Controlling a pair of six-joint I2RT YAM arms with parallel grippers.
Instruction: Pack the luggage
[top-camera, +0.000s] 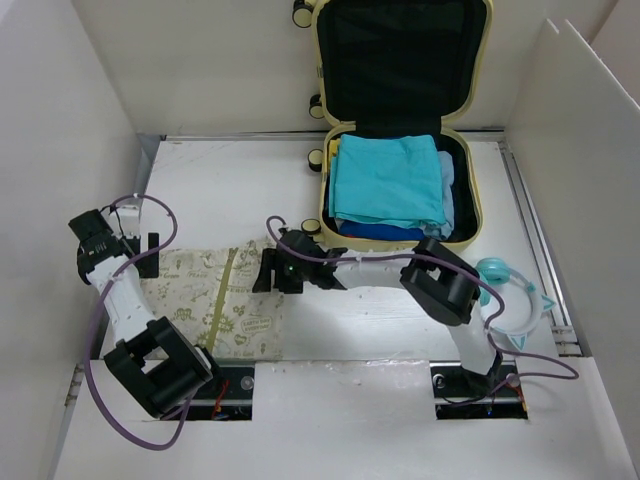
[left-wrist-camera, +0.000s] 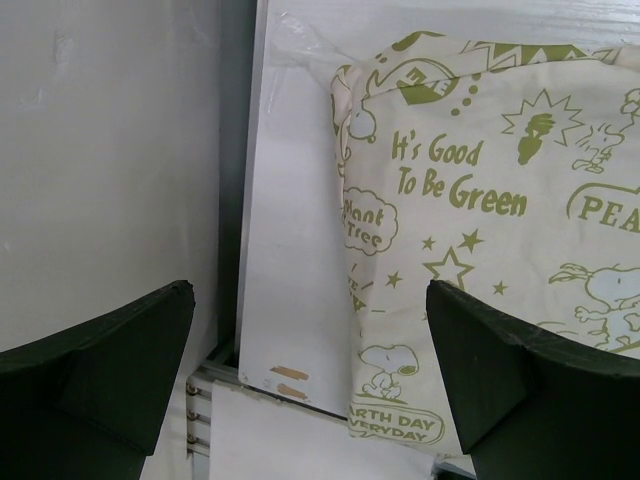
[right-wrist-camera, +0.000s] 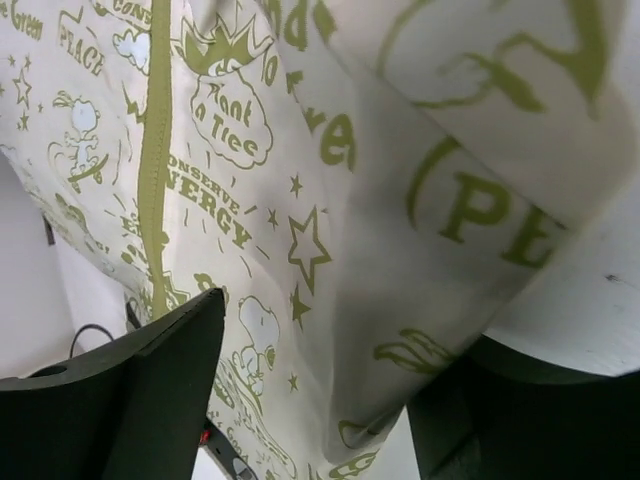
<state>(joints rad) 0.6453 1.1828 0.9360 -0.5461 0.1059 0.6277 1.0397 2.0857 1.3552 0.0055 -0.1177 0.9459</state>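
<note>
The pale yellow luggage (top-camera: 470, 215) lies open at the back right, with its black-lined lid (top-camera: 400, 60) standing up. Folded teal and blue clothes (top-camera: 385, 185) fill its lower half. A cream cloth bag with green print (top-camera: 215, 290) lies flat on the table in front of the arms. My left gripper (top-camera: 150, 255) is open at the bag's left edge; in its wrist view (left-wrist-camera: 310, 390) the bag (left-wrist-camera: 480, 200) lies past the right finger (left-wrist-camera: 520, 380). My right gripper (top-camera: 270, 270) is open at the bag's right edge, with a raised fold of the bag (right-wrist-camera: 330, 260) between its fingers (right-wrist-camera: 130, 390).
A teal and white ring-shaped object (top-camera: 510, 295) lies on the table at the right, by the right arm. White walls (top-camera: 50, 150) stand close on the left and right. A metal rail (top-camera: 535, 240) runs along the table's right side.
</note>
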